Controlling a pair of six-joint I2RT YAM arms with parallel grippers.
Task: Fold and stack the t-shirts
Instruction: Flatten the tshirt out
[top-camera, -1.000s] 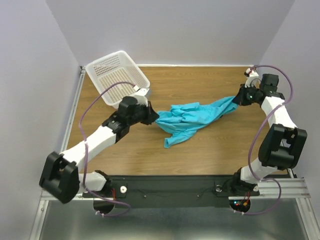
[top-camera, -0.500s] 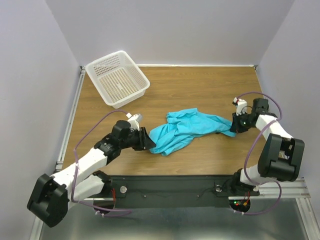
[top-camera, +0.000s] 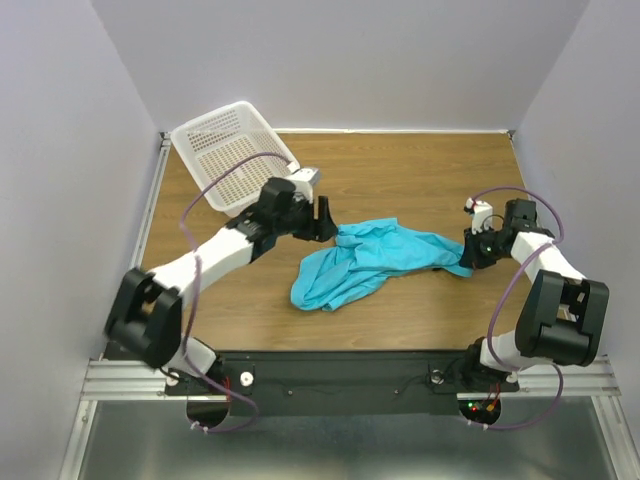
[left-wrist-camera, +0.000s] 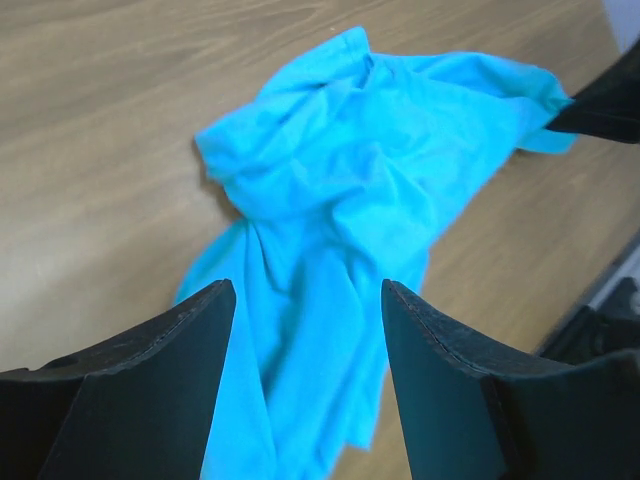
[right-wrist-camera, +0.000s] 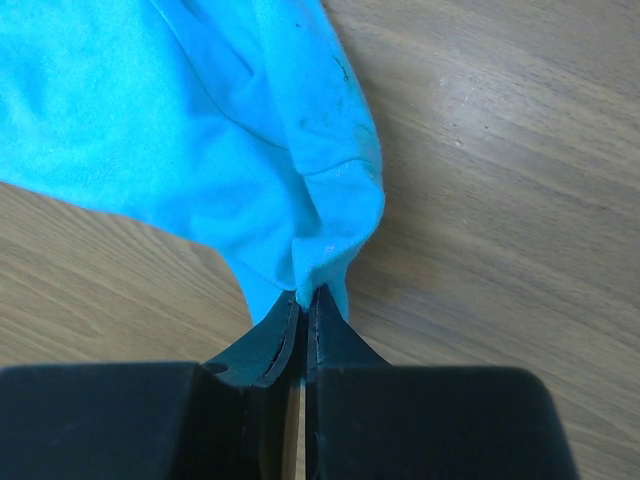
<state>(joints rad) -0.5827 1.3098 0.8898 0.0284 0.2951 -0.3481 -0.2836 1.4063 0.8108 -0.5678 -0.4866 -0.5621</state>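
- Gapes empty at the left gripper (top-camera: 322, 215), pointed at the crumpled turquoise t-shirt (top-camera: 370, 262) on the wooden table (top-camera: 400, 170).
- Pinches the t-shirt's right end tight with the right gripper (right-wrist-camera: 302, 300).

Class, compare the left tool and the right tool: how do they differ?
The left tool is open and empty; the right tool is shut on the shirt at its edge. The left tool is clear of the cloth; the right tool touches it. Both are black and point at the shirt.
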